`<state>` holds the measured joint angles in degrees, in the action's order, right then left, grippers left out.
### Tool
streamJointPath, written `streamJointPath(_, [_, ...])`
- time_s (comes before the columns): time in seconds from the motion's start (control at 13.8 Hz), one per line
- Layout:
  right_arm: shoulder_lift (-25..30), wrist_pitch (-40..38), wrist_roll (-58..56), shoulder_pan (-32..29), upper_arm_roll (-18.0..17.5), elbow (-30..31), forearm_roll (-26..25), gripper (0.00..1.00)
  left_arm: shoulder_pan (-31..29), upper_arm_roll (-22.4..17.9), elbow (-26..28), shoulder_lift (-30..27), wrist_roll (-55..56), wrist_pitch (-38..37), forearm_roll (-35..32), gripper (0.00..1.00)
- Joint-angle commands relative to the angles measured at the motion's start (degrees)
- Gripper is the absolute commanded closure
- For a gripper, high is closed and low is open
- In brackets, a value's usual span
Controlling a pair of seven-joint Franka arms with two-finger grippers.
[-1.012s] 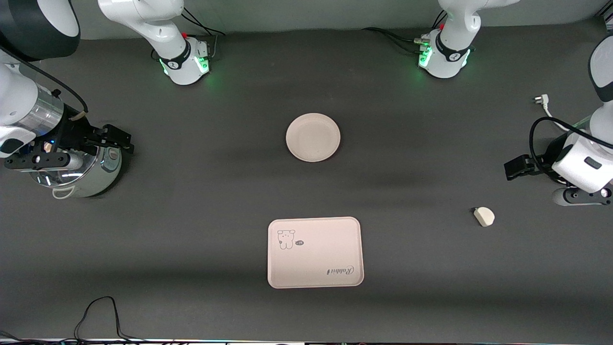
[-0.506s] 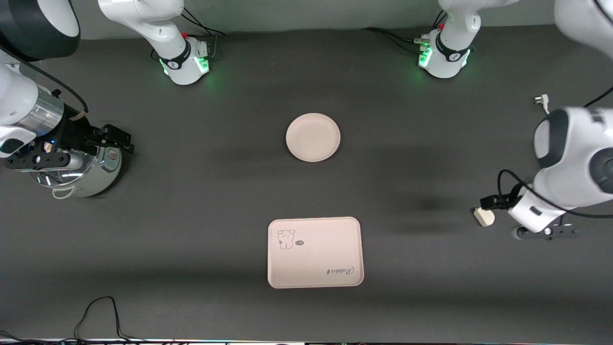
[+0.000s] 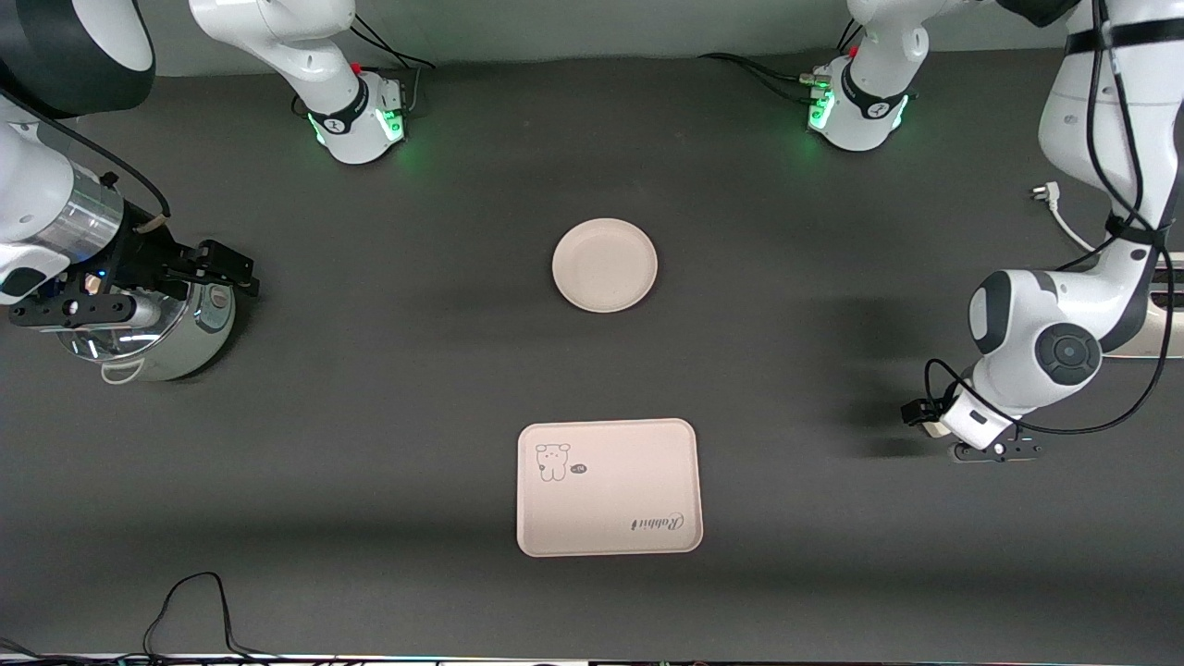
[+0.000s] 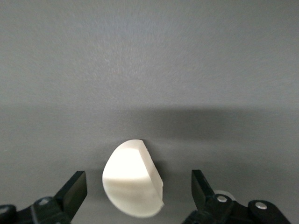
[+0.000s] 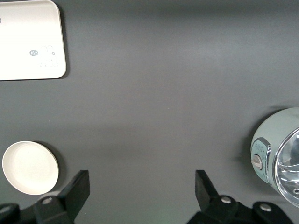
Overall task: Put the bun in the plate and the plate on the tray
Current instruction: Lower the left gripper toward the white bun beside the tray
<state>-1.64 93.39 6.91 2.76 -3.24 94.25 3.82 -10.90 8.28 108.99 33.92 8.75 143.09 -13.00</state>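
The bun (image 4: pixel 132 184) lies on the dark table toward the left arm's end. My left gripper (image 4: pixel 138 192) is open and low over it, one finger on each side, with gaps between the fingers and the bun. In the front view the left gripper (image 3: pixel 925 418) hides most of the bun. The round plate (image 3: pixel 605 265) sits empty mid-table. The tray (image 3: pixel 608 487) lies nearer the front camera than the plate, also empty. My right gripper (image 3: pixel 227 270) waits open and empty over a silver kettle. The right wrist view shows the plate (image 5: pixel 30 167) and the tray (image 5: pixel 30 39).
A silver kettle (image 3: pixel 148 333) with a white handle stands at the right arm's end of the table; it also shows in the right wrist view (image 5: pixel 280 156). A white plug and cable (image 3: pixel 1045 196) lie at the left arm's end. A black cable (image 3: pixel 194 601) loops near the front edge.
My left arm has swung toward the front camera and come down over the bun, so the bun now lies between its open fingers. The right arm, plate and tray have not moved.
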Motion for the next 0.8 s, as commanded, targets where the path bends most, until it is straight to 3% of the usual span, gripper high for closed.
streamJointPath(0.0, [-0.03, -0.75, 1.00, 0.49, 0.16, -0.74, 0.22, 0.00, 0.09, -0.45, 0.25, 0.88, -0.40, 2.10, -0.89, 0.01])
streamJointPath(0.07, [-0.03, -0.75, 1.00, 0.41, 0.16, -0.74, 0.22, 0.00, 0.17, -0.37, 0.25, 0.89, -0.22, 2.11, -0.89, 0.09])
streamJointPath(0.29, [-0.03, -0.75, 1.00, 0.41, 0.16, -0.74, 0.22, 0.00, 0.18, -0.28, 0.17, 0.71, 0.04, 1.06, -0.80, 0.71])
streamJointPath(0.43, [-0.11, -0.75, 1.00, 0.41, 0.16, -0.65, 0.22, 0.00, 0.35, -0.19, 0.08, 0.19, 0.04, -0.43, -0.80, 1.00])
streamJointPath(0.58, [-0.03, -0.75, 1.00, 0.41, 0.16, -0.65, 0.22, 0.00, 0.61, 0.51, -0.36, -2.61, -0.66, -5.95, -0.62, 1.00])
streamJointPath(0.72, [-0.11, -0.75, 0.91, 0.41, 0.16, -0.65, 0.22, 0.00, 0.79, 5.40, -0.36, -8.40, -0.31, -13.23, 0.77, 0.98])
